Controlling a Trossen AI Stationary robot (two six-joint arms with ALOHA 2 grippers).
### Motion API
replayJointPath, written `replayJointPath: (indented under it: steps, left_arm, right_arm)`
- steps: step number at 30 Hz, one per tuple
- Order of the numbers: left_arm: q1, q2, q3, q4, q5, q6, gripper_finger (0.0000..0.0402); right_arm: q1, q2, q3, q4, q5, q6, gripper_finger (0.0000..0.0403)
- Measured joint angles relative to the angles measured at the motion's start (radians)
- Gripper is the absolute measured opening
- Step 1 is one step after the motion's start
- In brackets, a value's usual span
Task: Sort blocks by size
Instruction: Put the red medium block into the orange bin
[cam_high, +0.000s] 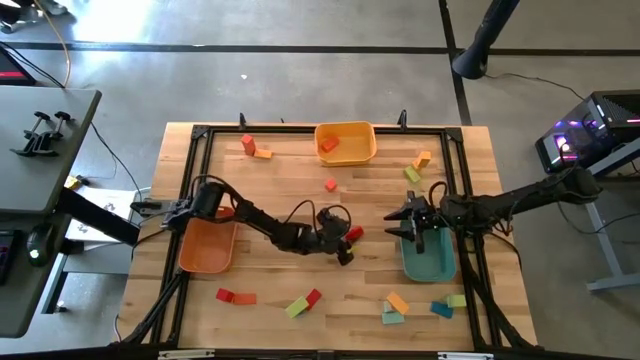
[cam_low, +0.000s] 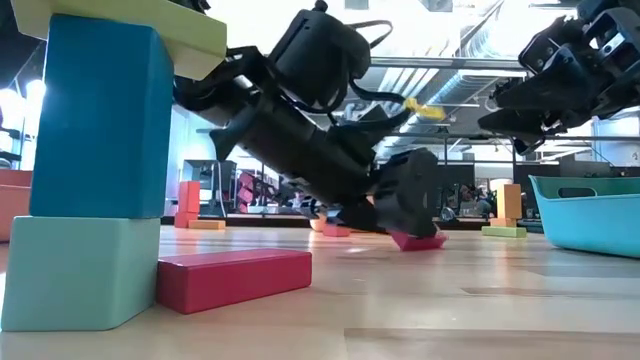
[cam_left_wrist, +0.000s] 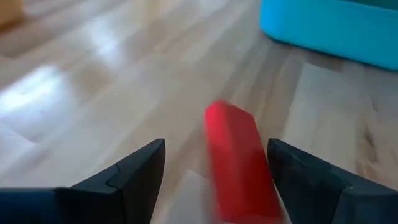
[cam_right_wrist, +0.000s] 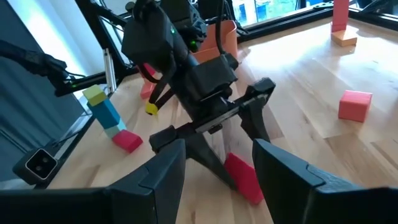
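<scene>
So, progress: early stage, sorting barely getting going; nearly all the blocks are lying loose on the table, and I'm judging most of the job is left.
Trays done so far: yellow tray at the far edge is holding one red block; orange tray on the left and teal tray on the right are both looking empty from above.
Left gripper: working mid-table, fingers spread either side of a red block that's lying flat on the wood. It isn't pinching it.
Right gripper: hanging over the far rim of the teal tray, fingers apart, nothing btwn them, waiting.
Step in hand: prob. the red block by the left gripper, but I can't tell if it's arriving or leaving.
Count, trays: 3 (orange, yellow, teal).
Count, grippers: 2.
Count, blocks: approx. 15 showing, 14 loose + 1 in a tray.
Far side: red w/ orange far left, orange w/ green far right.
Middle: one red cube, plus the red one at the left gripper.
Near edge: 8 in a scattered row, namely 2 red, green w/ red, orange w/ teal, blue w/ green.
Sizes: bars and cubes are mixing together; exact size groups are too small to tell from above.
</scene>
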Motion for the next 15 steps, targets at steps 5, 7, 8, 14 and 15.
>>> replayJointPath:
  steps: [5,7,8,14,15]
  left_arm:
    - [0.003,0.0,0.0,-0.025,0.024,-0.001,0.0258]
    - [0.003,0.0,0.0,-0.035,0.026,0.0,0.025]
    - [0.003,0.0,0.0,-0.036,0.031,0.0,0.0245]
    - [0.008,-0.002,0.0,-0.057,0.054,0.019,0.0204]
    - [0.011,-0.003,0.0,-0.059,0.062,0.03,0.0192]
  right_arm:
    - [0.0,0.0,0.0,-0.001,0.0,-0.012,0.0184]
    - [0.0,0.0,0.0,-0.002,0.0,-0.021,0.0184]
    - [0.0,0.0,0.0,-0.002,0.0,-0.021,0.0184]
    - [0.0,0.0,0.0,-0.002,0.001,-0.039,0.0184]
    - [0.0,0.0,0.0,-0.002,0.001,-0.039,0.0184]
